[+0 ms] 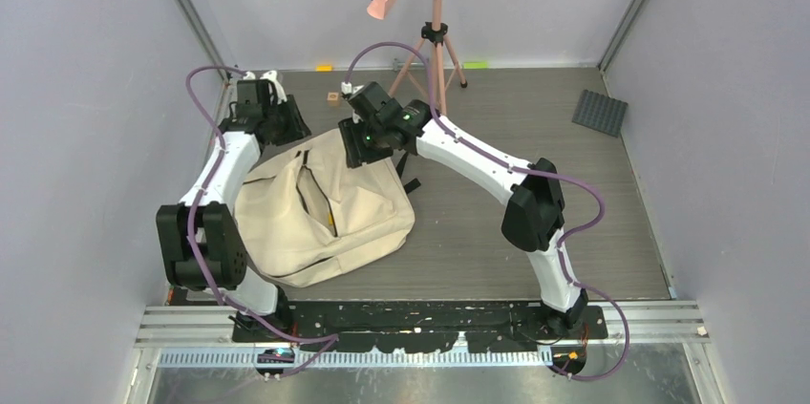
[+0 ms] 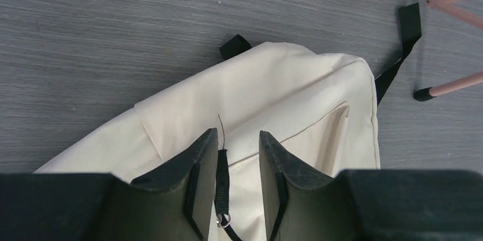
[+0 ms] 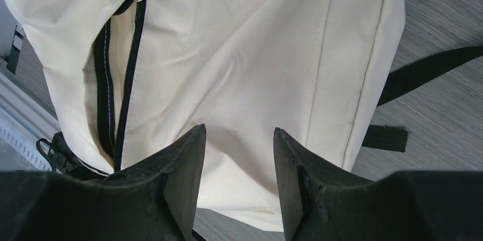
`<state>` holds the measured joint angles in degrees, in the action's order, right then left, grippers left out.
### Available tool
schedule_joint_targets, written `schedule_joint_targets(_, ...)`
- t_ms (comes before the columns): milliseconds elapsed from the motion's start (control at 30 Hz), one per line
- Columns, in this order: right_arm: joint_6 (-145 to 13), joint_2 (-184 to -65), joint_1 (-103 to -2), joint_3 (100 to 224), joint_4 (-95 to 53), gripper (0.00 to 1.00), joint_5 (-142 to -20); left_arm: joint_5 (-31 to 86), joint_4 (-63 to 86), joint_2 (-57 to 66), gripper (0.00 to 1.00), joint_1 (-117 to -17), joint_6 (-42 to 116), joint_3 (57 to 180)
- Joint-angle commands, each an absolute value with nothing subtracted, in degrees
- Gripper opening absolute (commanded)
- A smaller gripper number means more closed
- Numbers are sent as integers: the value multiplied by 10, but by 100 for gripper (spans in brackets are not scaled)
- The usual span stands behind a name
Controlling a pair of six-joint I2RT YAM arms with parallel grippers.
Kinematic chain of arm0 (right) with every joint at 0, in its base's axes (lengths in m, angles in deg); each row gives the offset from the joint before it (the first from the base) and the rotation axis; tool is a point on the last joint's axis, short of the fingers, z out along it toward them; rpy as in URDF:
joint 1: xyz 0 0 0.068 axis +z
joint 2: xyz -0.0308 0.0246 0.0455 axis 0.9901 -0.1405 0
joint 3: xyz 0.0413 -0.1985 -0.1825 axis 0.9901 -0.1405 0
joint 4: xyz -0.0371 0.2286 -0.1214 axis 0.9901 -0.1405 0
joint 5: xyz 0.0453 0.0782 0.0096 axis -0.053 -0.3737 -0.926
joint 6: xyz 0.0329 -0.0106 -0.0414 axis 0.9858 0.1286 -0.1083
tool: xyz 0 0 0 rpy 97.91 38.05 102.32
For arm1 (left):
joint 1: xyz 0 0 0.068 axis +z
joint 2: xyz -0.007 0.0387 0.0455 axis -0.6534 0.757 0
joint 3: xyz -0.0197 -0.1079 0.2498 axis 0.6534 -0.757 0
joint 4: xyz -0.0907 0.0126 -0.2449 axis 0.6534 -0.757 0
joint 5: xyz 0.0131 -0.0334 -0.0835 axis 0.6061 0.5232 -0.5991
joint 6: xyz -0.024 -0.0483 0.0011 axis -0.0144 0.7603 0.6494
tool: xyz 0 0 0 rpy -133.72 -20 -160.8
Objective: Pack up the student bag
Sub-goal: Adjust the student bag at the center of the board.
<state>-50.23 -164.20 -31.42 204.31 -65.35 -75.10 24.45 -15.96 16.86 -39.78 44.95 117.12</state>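
- Lying flat on the grey counter point(image 1: 535, 232), the cream student bag point(image 1: 325, 213) sits between the two arms, its main zip partly parted and a yellow item point(image 1: 331, 223) showing in the gap.
- The left gripper point(image 2: 239, 155) hovers at the bag's far-left corner, jaws spread, with the black zipper pull point(image 2: 222, 187) lying on the bag below its fingers, not pinched.
- The right gripper point(image 3: 239, 161) is also released, poised just above the bag's front panel near its far edge, holding nothing.
- Judging by this, the step in hand concerns the zip: the left arm is lined up on the pull. Whether the zip is being opened for loading or drawn shut afterwards cannot be told.
- Next, the left jaws would need to pinch the thin pull squarely, while the right steadies the loose fabric so it does not bunch.
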Motion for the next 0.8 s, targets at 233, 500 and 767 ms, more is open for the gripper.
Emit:
schedule_joint_targets(233, -485, -1591, -336, 2026, -635, 53, -740, 316, -190, 182, 34, -435, 413, 1172)
schedule_joint_targets(500, -481, -1587, -342, 2015, -634, 53, -741, 348, -213, 193, 33, -435, 428, 1170)
schedule_joint_targets(767, -478, -1586, -349, 2010, -634, 53, -737, 333, -214, 201, 33, -434, 442, 1168)
